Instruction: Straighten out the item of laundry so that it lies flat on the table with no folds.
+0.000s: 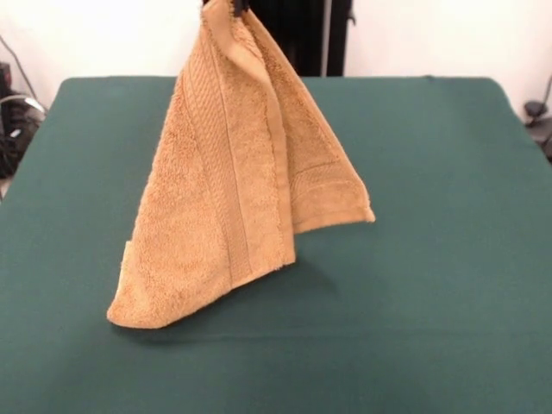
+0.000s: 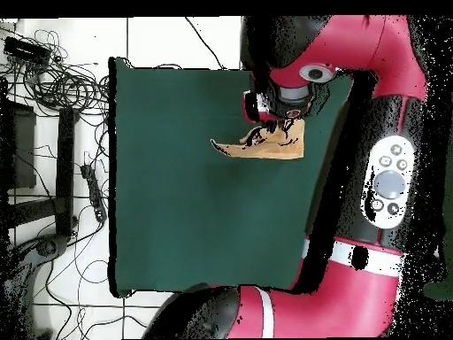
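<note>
Front view: the orange-tan hand towel (image 1: 226,181) hangs from one corner at the top edge, where only dark tips of the hand (image 1: 227,5) show, pinched shut on that corner. The towel lies straight below the hand, its long axis running down and slightly toward the picture's left. It drapes in a cone with a vertical fold; its ribbed border band (image 1: 216,164) runs along that axis. The lowest corner touches the green bench (image 1: 448,259) near the front; a second flap hangs free at the right, apparently clear of the cloth.

Overhead view: the red arm covers the hand (image 2: 281,111), so its grip cannot be judged here. A tan sliver of towel (image 2: 265,146) shows beneath it, stretching toward the picture's left over the bench (image 2: 177,177).
</note>
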